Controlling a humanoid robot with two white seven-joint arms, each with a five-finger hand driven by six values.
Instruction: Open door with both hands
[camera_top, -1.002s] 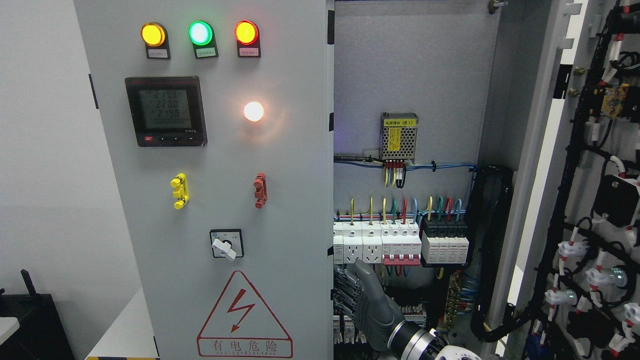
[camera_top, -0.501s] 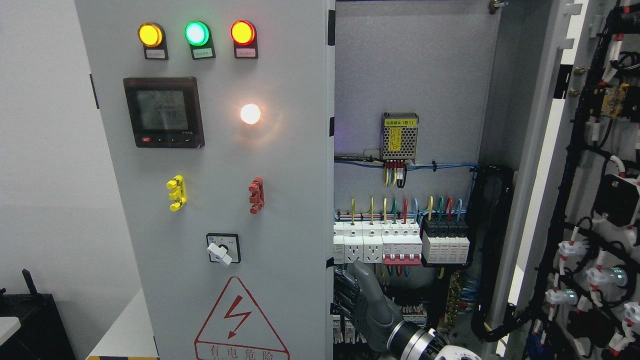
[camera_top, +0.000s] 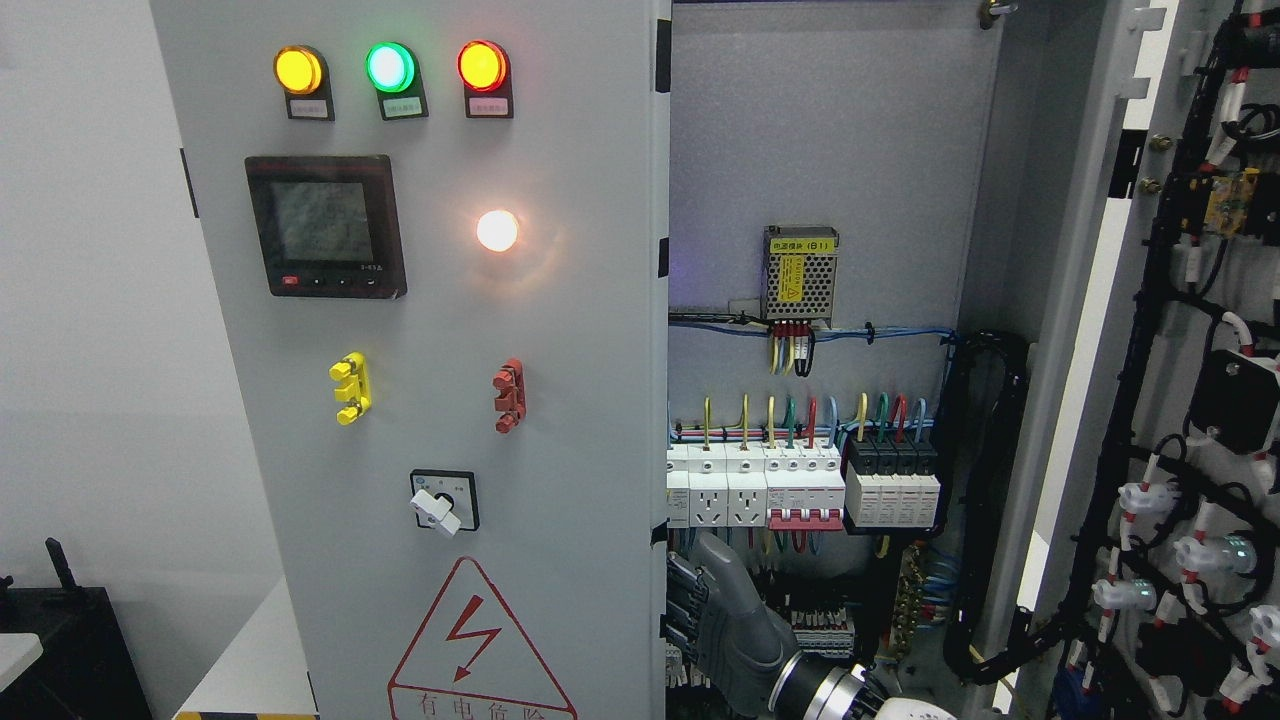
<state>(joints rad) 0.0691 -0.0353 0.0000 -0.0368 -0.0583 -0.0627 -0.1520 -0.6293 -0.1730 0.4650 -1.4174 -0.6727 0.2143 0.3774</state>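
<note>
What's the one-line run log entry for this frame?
right hand: at left door's inner edge, low | right door: swung open | cabinet inside: exposed | left hand: out of view

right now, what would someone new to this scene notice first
Three lit lamps, yellow, green and red, glow in a row at the top of the grey cabinet door. To the right the cabinet stands open, showing a row of white breakers with coloured wires. At the bottom, the robot's right hand sits at the door's edge.
</note>
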